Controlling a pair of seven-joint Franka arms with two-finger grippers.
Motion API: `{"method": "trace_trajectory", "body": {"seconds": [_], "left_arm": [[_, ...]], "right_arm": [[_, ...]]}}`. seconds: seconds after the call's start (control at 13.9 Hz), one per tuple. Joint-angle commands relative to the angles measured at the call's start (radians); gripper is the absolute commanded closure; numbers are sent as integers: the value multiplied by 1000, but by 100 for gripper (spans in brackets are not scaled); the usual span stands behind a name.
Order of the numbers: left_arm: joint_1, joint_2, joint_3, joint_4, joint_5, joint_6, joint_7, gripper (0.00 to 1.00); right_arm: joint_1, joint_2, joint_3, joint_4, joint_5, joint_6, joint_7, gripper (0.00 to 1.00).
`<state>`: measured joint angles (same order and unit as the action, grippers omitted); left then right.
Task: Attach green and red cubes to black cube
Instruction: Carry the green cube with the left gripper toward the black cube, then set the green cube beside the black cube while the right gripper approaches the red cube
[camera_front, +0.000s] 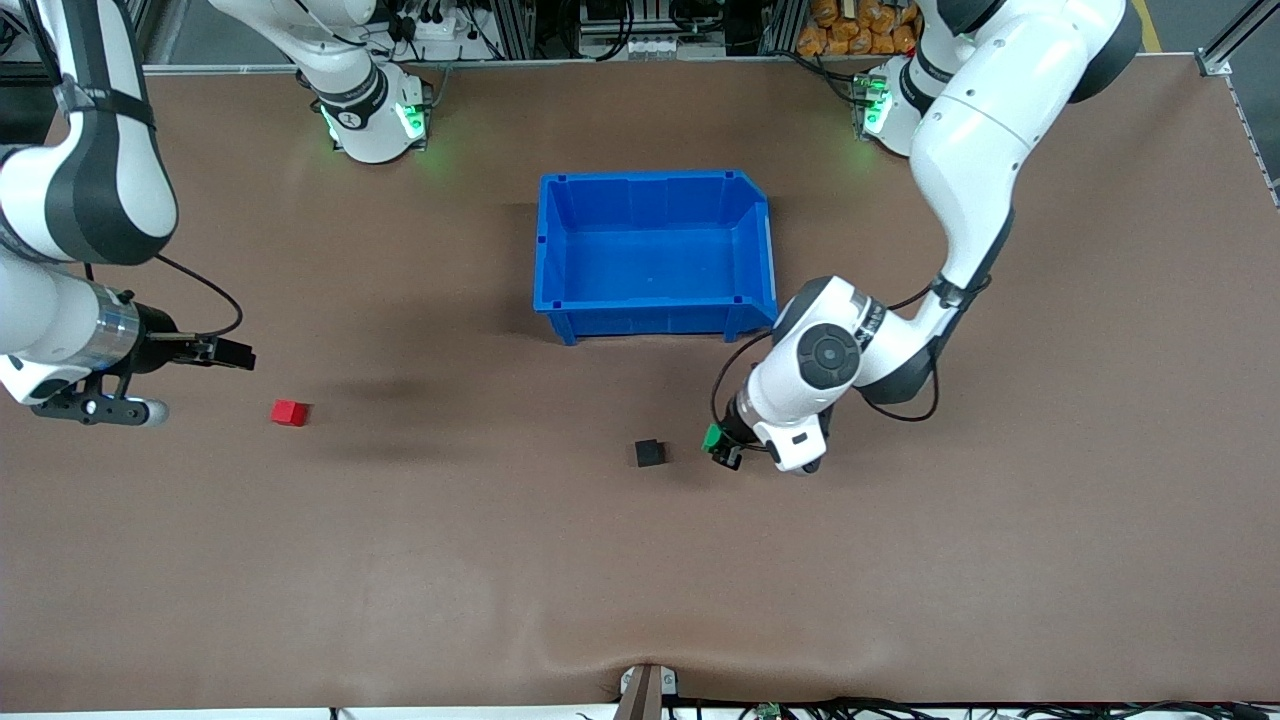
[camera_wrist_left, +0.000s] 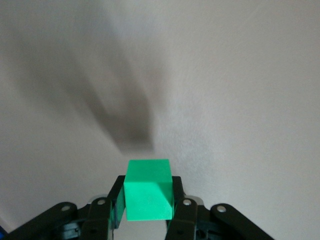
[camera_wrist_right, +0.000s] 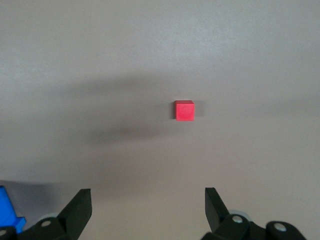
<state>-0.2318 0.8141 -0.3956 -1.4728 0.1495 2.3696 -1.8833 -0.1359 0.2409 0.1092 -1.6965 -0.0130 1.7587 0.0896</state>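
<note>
The left gripper (camera_front: 722, 447) pinches the green cube (camera_wrist_left: 148, 190) beside the flat-lying black cube (camera_front: 648, 453); the right gripper (camera_front: 232, 352), fingers spread, hangs near the red cube (camera_front: 289, 412).

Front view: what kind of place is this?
Likely a robotics lab bench: two robot arms bolted along a brown table, a blue bin, aluminium framing and cable bundles at the edge near the arms' bases.

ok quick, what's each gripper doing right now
left gripper: shut on the green cube, beside the black cube.
right gripper: open, holding nothing, over the table near the red cube.
</note>
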Motion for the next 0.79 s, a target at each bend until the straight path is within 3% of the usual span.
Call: {"method": "trace_trajectory", "body": {"seconds": [0.0,0.36,0.72], "left_arm": [[-27,39,14,55,-1,-13,-129,100],[-64,85,18,63,1,52,-342,100],[-126,143,49,146,-1,66,-441,100]], "right_arm": [[-27,9,17,-2,13,11,-4,0],[-28,34,17,-9,13,41,-4,0],[-34,76,15,-9,13,53,-2,0]]}}
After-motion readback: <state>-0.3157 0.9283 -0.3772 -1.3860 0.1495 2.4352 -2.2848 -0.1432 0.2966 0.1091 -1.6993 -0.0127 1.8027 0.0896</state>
